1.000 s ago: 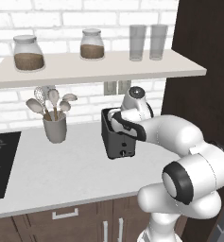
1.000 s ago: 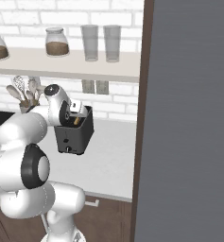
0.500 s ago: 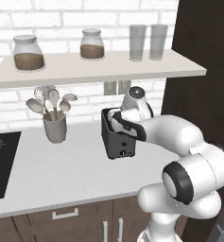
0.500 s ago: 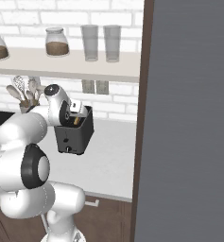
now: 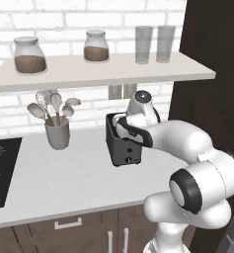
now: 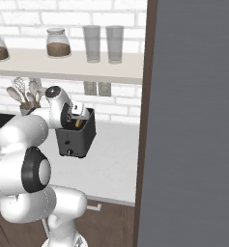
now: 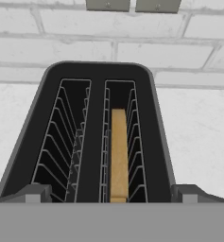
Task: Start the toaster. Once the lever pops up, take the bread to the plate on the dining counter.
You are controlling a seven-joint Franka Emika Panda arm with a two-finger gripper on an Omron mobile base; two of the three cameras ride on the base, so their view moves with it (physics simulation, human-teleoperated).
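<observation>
Nothing has moved since the earlier frames: arm, toaster and everything on the worktop sit as they did a second ago.

Nearest to the cameras, the arm reaches forward over the worktop (image 5: 64,178), its hand bent down over the toaster (image 5: 123,143). The jaws (image 7: 111,194) stand wide apart and hold nothing; in the hand view one dark fingertip (image 7: 35,194) shows at each side of the toaster's near end, though whether they touch its top is hard to tell from this angle. In the right base view the hand hangs just above the toaster's open top, partly covering it.

The toaster is a small dark box standing upright on the pale worktop, with a small knob low on its front face. Seen from the hand, it has two long slots lined with wire guides. The left slot is bare. The bread (image 7: 118,151) stands on edge in the right slot, sunk between the wires, its golden top edge below the rim.

To the toaster's left, well apart, a grey cup (image 5: 58,133) holds spoons and a whisk. Farther left a black hob (image 5: 0,173) is set into the worktop. Behind the toaster runs a white brick wall with two sockets (image 5: 122,92). Above hangs a shelf (image 5: 103,71) carrying two jars (image 5: 29,54) with brown contents and two empty glasses (image 5: 153,44). A dark tall cabinet (image 5: 212,69) closes the scene at the right.
</observation>
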